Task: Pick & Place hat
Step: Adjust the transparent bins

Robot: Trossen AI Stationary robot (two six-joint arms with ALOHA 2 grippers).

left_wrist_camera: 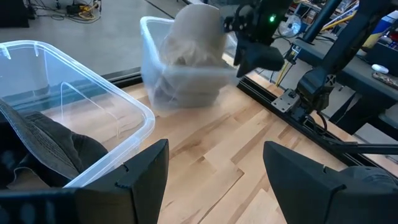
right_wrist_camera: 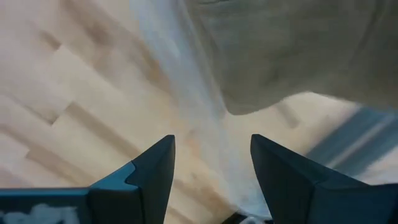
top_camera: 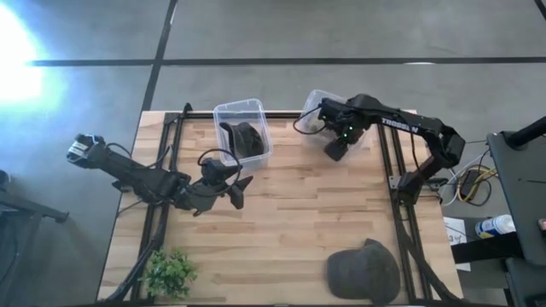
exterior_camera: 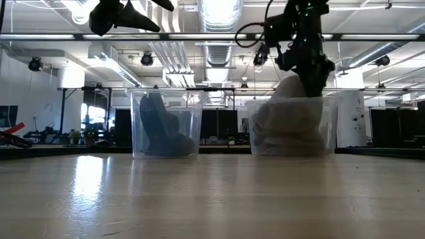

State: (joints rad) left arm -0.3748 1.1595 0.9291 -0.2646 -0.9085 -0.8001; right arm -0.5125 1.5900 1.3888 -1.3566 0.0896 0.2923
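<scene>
A grey cap (top_camera: pixel 365 271) lies flat on the table near its near right corner, far from both grippers. A beige hat (exterior_camera: pixel 289 123) sits in the right clear bin (top_camera: pixel 317 101), showing also in the left wrist view (left_wrist_camera: pixel 193 31) and the right wrist view (right_wrist_camera: pixel 292 50). A dark hat (top_camera: pixel 246 136) rests in the left clear bin (exterior_camera: pixel 166 123). My right gripper (top_camera: pixel 335 152) hangs open just over the right bin's near side (exterior_camera: pixel 312 83), fingers apart with nothing between them (right_wrist_camera: pixel 211 146). My left gripper (top_camera: pixel 239 192) is open, raised near the left bin (left_wrist_camera: pixel 214 152).
A small green plant (top_camera: pixel 168 273) stands at the table's near left corner. The two bins stand side by side at the far edge. Black frame rails (top_camera: pixel 397 183) run along the table's left and right sides. Bare wood lies between the bins and the grey cap.
</scene>
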